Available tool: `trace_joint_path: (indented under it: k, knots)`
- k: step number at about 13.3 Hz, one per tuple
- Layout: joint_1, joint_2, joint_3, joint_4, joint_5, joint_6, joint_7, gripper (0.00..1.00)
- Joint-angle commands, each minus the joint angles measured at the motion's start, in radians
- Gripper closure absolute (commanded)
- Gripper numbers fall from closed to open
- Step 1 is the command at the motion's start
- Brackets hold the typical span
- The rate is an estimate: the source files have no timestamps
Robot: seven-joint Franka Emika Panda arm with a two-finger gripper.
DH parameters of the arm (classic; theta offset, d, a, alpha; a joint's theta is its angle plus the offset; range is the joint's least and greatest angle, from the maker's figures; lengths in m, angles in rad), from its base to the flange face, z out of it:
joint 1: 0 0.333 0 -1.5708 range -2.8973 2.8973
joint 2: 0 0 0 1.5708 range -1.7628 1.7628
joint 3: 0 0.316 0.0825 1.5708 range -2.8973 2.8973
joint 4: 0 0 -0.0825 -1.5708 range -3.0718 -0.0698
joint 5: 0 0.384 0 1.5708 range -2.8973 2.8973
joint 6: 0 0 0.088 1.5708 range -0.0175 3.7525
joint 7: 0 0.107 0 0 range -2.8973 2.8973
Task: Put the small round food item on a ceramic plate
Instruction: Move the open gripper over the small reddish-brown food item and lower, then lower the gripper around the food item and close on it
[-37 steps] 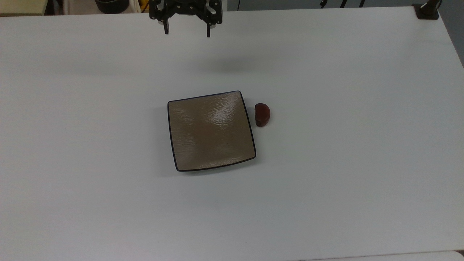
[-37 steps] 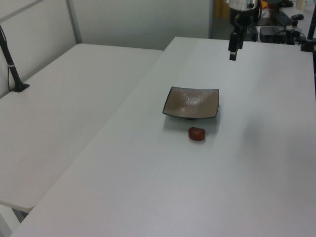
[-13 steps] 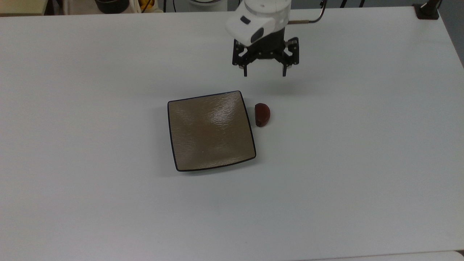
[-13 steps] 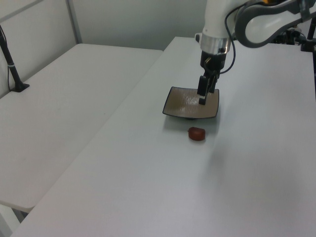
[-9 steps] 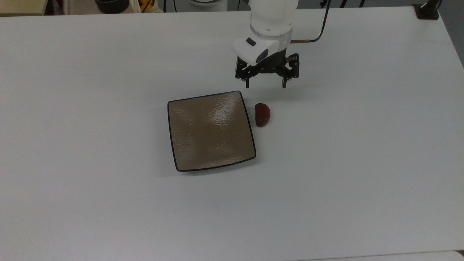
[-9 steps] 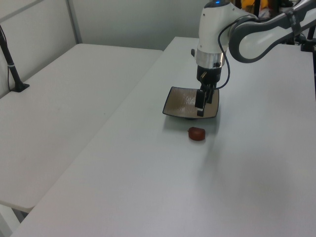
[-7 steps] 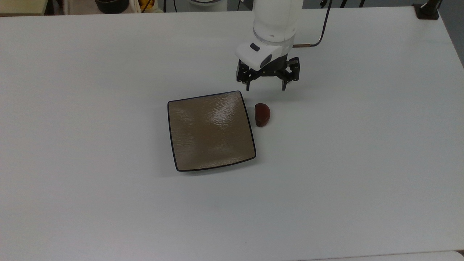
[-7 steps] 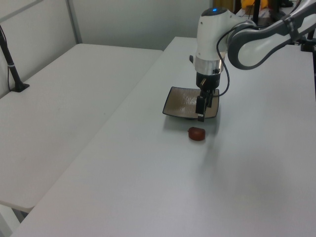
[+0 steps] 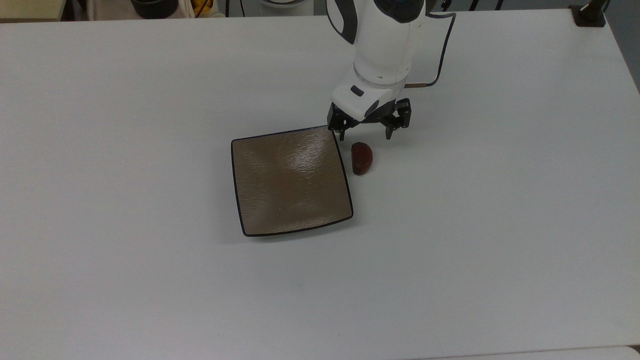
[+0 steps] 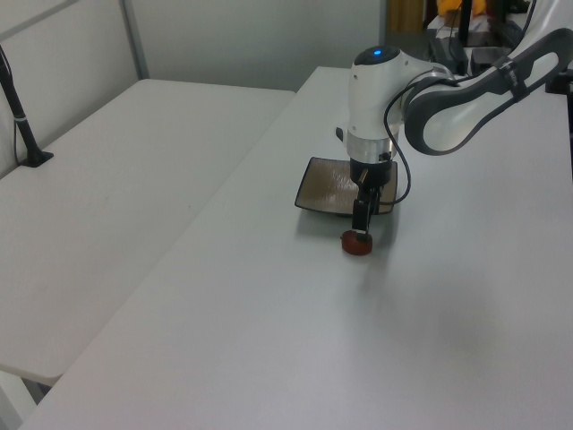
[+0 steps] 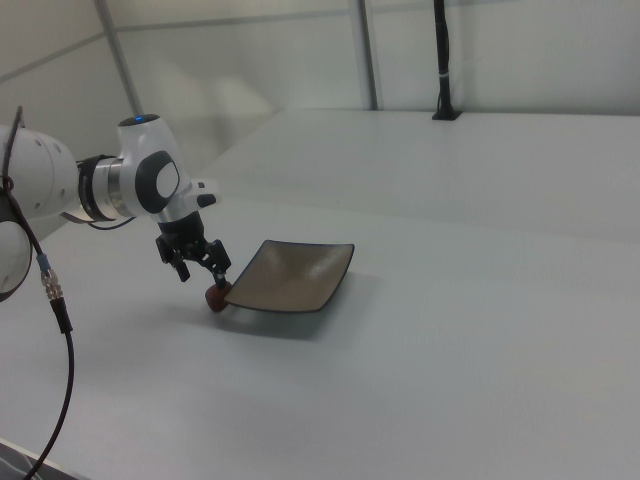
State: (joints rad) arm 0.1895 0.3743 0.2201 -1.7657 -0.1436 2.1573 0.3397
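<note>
A: Where do we have the small round food item [image 9: 362,158]?

B: On the desk [image 9: 500,200], just beside the ceramic plate [image 9: 290,180], off the plate's edge on the top view's right. It is not on the plate yet. Its flatter side faces the plate, and its long axis runs up and down in the top view, along that edge.

A: And our tool [image 9: 365,135]?

B: Spread wide and holding nothing. In the top view the item lies just below the midpoint between the two fingertips, towards the near side of the picture. One fingertip stands over the plate's upper right corner, the other out over bare desk.

A: So the fingers line up across the item's short width?

B: We judge so: they are set apart left to right in the top view, crosswise to the long axis. The coming move turns on a short shift towards the item and a drop. In the left view the tool [image 10: 360,231] hangs just above the item [image 10: 356,244], very near.

A: Any risk?

B: The plate-side finger could catch the rim, we think.
</note>
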Motion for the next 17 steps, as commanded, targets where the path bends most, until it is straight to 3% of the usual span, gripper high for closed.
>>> trace_joint_path:
  k: [1, 17]
  knots:
    - [0.005, 0.015, 0.012, 0.011, -0.024, 0.019, 0.025, 0.0]
    - [0.004, 0.081, 0.016, 0.012, -0.047, 0.076, 0.024, 0.0]
